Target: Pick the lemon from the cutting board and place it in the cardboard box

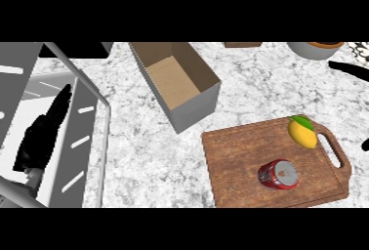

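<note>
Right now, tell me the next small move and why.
Probably lower the right hand toward the lemon: it lies untouched at the cutting board's far corner by the handle, apart from the red can, and the cardboard box stands open.

1. Lemon (303, 132): yellow with a green leaf, lying near the handle slot of the cutting board (238, 161).
2. Cardboard box (175, 83): open-topped, tilted, well apart from the lemon.

Yellow lemon (303, 133) with green leaf; brown wooden cutting board (238, 166); red can (279, 174); tan cardboard box (176, 83); speckled grey-white counter (144, 146).
</note>
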Action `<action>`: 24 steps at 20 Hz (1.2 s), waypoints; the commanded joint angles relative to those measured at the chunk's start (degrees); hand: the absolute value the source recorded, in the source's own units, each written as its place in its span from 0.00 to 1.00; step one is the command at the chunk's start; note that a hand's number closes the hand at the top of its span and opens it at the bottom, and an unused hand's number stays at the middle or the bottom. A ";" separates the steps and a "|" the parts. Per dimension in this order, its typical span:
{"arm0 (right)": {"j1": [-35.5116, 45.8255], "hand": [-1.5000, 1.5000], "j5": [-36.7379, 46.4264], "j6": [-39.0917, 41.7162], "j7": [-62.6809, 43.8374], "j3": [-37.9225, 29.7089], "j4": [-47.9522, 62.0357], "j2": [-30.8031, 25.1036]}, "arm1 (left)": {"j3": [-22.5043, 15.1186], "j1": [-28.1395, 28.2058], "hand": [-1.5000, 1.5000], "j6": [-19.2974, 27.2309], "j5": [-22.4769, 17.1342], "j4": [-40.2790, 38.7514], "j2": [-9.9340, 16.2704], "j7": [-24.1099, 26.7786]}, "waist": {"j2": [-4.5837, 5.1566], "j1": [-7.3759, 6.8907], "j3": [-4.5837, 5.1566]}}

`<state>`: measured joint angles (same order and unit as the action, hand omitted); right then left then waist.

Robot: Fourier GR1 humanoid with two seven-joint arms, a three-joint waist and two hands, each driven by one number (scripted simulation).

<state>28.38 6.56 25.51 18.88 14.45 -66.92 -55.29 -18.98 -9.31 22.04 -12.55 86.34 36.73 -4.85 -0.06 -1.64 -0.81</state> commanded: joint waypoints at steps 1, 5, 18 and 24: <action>-1.43 0.00 4.43 4.89 -2.59 5.36 -4.95 -2.20 | -1.57 5.30 0.50 2.60 -0.10 -0.81 -5.06 1.93 | -0.15 1.15 0.96; 1.26 0.00 6.54 5.53 -9.80 6.79 -5.69 2.14 | -0.92 7.20 0.50 2.24 -0.90 0.66 -3.47 2.37 | -0.13 0.69 0.91; -0.99 0.00 14.12 3.21 -13.95 6.48 -4.48 6.55 | -1.50 6.75 0.50 2.58 -1.24 -0.66 -4.60 4.28 | 0.13 1.06 0.83; -5.98 0.00 16.24 0.94 -15.81 6.61 -8.41 9.03 | -1.65 4.91 0.50 3.07 -1.01 -1.75 -4.68 2.99 | -0.03 1.88 0.82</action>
<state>24.39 21.59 27.03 4.34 21.09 -73.36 -47.37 -18.81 -7.09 23.25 -14.82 85.77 37.14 -1.81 -0.40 0.04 -1.33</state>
